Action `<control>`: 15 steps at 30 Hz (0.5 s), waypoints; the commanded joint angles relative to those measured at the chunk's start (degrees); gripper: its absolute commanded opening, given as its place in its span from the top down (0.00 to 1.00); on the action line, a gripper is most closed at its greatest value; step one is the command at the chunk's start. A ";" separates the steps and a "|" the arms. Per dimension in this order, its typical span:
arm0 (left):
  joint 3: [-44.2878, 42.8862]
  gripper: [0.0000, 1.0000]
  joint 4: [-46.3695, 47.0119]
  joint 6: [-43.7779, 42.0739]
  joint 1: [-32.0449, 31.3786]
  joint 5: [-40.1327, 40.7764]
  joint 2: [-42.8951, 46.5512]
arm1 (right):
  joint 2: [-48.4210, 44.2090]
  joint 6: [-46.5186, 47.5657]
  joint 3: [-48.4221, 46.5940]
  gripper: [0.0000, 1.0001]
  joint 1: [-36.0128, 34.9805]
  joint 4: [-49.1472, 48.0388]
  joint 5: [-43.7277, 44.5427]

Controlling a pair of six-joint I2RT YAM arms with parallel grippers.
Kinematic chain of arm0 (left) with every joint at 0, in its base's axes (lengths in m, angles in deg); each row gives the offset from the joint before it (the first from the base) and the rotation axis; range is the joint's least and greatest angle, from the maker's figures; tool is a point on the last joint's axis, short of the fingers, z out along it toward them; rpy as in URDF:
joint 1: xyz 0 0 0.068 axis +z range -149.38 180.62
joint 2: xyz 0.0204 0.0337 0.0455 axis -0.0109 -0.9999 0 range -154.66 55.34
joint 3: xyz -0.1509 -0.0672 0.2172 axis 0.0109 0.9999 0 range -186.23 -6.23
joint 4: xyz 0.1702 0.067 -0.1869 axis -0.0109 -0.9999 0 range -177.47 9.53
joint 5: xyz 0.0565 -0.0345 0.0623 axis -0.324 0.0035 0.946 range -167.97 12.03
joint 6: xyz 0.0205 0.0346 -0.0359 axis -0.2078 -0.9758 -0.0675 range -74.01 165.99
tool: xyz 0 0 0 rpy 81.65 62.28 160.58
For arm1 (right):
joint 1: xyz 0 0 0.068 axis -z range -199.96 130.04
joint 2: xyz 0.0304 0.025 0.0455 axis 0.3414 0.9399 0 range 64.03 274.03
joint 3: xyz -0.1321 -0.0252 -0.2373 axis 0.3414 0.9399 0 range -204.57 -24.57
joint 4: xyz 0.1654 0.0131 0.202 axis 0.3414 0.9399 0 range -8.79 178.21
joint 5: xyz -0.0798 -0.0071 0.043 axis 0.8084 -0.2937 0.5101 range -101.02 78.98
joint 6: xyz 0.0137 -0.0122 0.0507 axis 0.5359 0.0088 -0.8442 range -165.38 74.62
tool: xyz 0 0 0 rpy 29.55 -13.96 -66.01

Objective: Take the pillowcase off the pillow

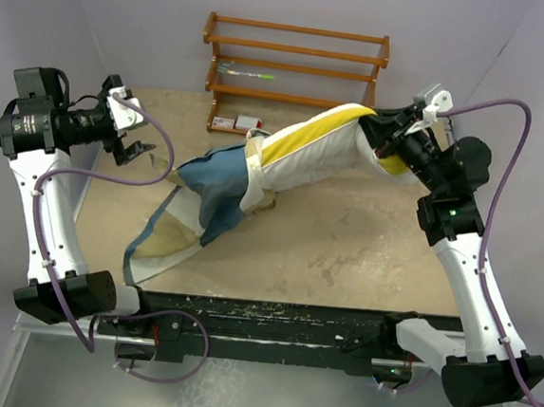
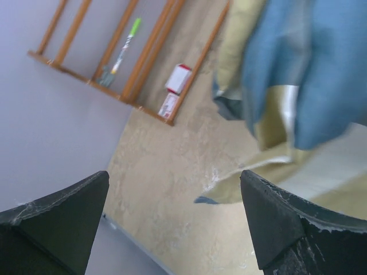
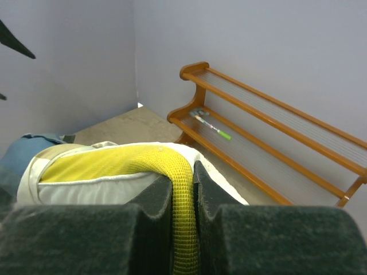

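At the worktop's [image 1: 362, 259] far right, our right tool [image 3: 183, 189] pinches the pillow's [image 1: 319, 151] yellow trim [image 3: 172, 163]. From there the pillow runs diagonally toward the near left, its other end sheathed in the pillowcase [image 1: 201, 197]. Our left tool [image 1: 136, 151], wide and empty, hangs just left of that cloth, so we judge it nearer for pulling.

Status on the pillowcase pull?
Right gripper shut on pillow. Left gripper open, empty. Pillowcase partly off, covering pillow's left end. Rack behind.

the pillowcase [image 1: 206, 193] lies left of the pillow [image 1: 316, 155] on the table [image 1: 362, 259], the rack [image 1: 295, 48] behind both
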 commanded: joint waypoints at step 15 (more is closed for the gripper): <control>20.63 0.01 4.80 -5.74 -9.09 4.01 3.93 | 0.89 -1.29 -4.52 1.00 0.08 -15.29 0.33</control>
